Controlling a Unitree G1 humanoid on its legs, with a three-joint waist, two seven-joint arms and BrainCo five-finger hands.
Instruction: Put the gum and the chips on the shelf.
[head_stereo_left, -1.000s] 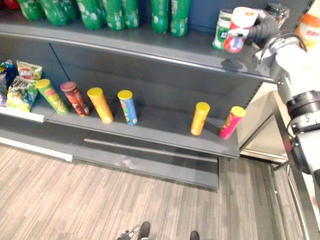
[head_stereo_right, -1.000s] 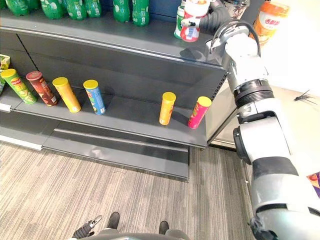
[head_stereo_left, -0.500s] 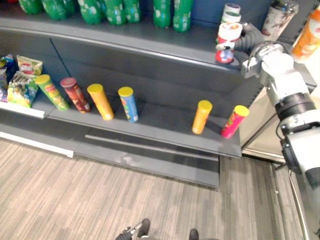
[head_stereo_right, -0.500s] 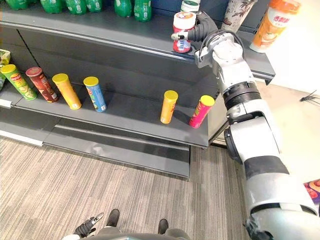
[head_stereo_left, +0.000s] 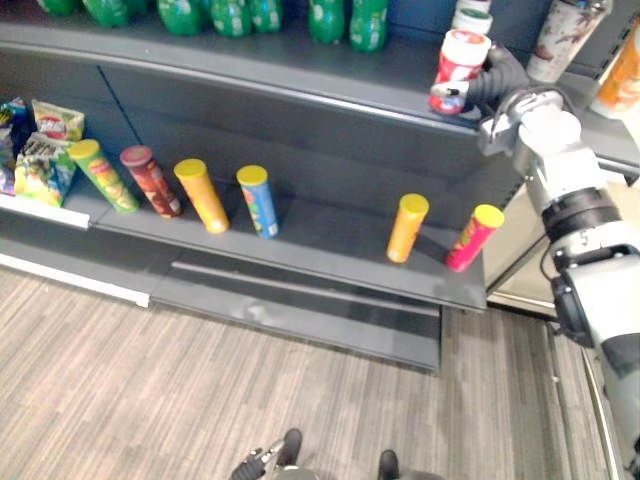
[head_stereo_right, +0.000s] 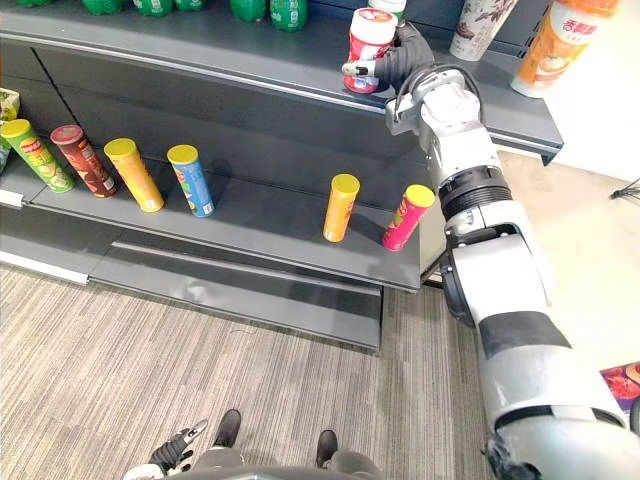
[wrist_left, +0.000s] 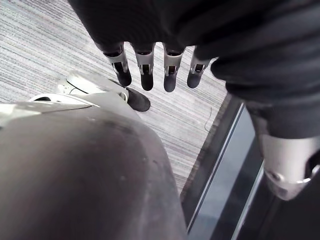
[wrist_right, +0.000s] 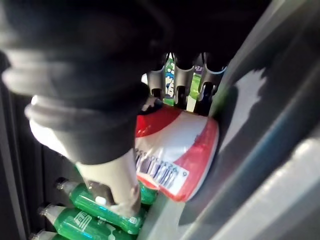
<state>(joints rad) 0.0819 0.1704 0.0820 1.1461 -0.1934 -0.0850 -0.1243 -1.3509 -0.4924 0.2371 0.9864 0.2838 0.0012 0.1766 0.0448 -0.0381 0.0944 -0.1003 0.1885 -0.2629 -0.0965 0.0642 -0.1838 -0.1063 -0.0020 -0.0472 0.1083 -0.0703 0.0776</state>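
A red and white gum canister (head_stereo_left: 460, 62) stands upright at the right end of the top shelf (head_stereo_left: 300, 75), its lower rim on the shelf board. My right hand (head_stereo_left: 497, 80) is opening around it; in the right wrist view the fingers (wrist_right: 182, 75) and thumb (wrist_right: 115, 185) wrap round the canister (wrist_right: 175, 150). A green and white canister (head_stereo_left: 472, 15) stands just behind it. Several chip tubes stand on the lower shelf, among them a yellow one (head_stereo_left: 407, 228) and a pink one (head_stereo_left: 473, 238). My left hand (wrist_left: 150, 70) hangs low over the floor, fingers straight and holding nothing.
Green bottles (head_stereo_left: 350, 20) line the back of the top shelf. A patterned cup (head_stereo_left: 560, 35) and an orange bottle (head_stereo_left: 625, 70) stand right of my hand. Chip bags (head_stereo_left: 40, 150) sit at the lower shelf's left end. Grey striped floor (head_stereo_left: 200, 380) lies in front.
My right hand has brought the red and white canister down from beside the green one to the front of the top shelf, where it now stands. The camera shifted slightly.
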